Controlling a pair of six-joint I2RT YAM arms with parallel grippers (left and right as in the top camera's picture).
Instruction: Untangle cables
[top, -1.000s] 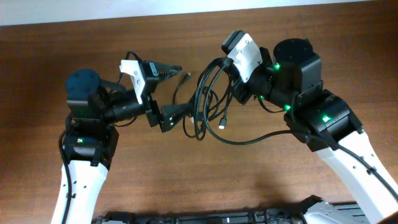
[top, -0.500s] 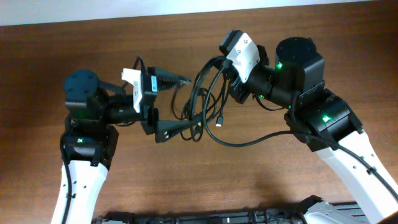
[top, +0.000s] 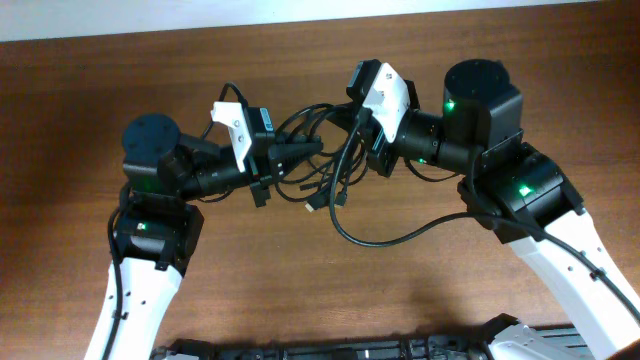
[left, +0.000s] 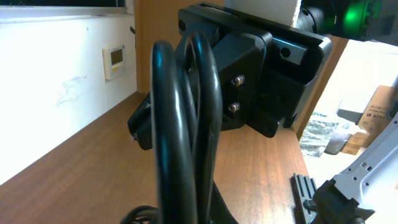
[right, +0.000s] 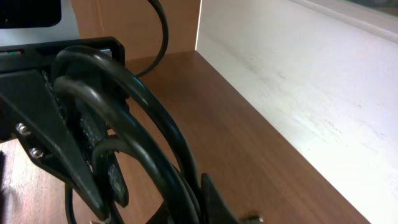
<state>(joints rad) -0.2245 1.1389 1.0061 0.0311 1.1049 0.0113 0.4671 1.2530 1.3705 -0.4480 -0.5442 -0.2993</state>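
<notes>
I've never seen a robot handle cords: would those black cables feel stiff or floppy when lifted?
Probably floppy: the cables hang in loose curves, a plug end dangling below. Likely light, since the strands are thin. They may snag when pulled, because the loops cross each other.

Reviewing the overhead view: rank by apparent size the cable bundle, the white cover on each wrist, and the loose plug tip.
1. cable bundle
2-3. Not ranked: right wrist's white cover and left wrist's white cover look about alike, and their nearness to the camera may differ.
4. loose plug tip
</notes>
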